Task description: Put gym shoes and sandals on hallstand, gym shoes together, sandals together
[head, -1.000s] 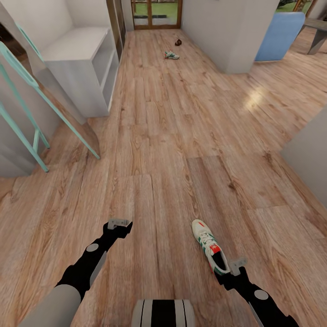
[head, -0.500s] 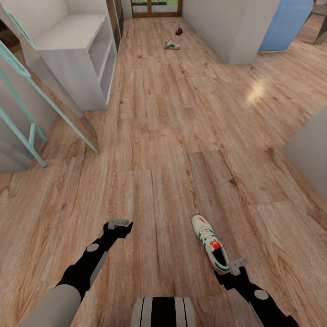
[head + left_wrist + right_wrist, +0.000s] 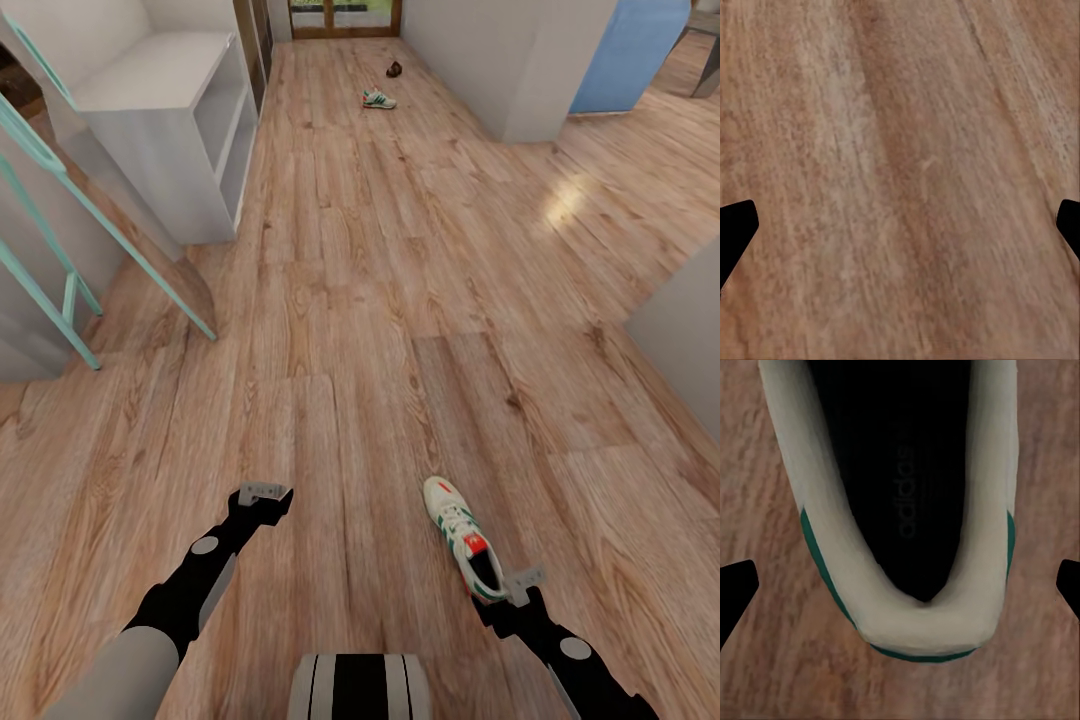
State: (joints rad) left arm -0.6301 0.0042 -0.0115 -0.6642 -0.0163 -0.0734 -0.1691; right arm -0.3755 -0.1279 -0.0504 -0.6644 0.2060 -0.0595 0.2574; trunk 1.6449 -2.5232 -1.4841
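Lying just ahead of the right gripper (image 3: 522,583): 1 gym shoe (image 3: 462,538), heel nearest the fingers, long axis running away up the corridor floor (image 3: 400,300), toe angling slightly left. Sitting far closer to the right arm than the left gripper (image 3: 262,491). Both grippers spread wide, holding nothing.

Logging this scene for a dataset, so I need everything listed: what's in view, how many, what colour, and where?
gym shoes: two, off-white with green stripes; one by the right pincer, one far down the corridor
sandal: one, dark brown, beyond the far shoe
hallstand: one, pale grey, left wall
corridor floor: light brown wood planks
ladder frame: one, mint green, left
blue furniture: one, upper right
left pincer: open, over bare floor
right pincer: open, at the near shoe's heel
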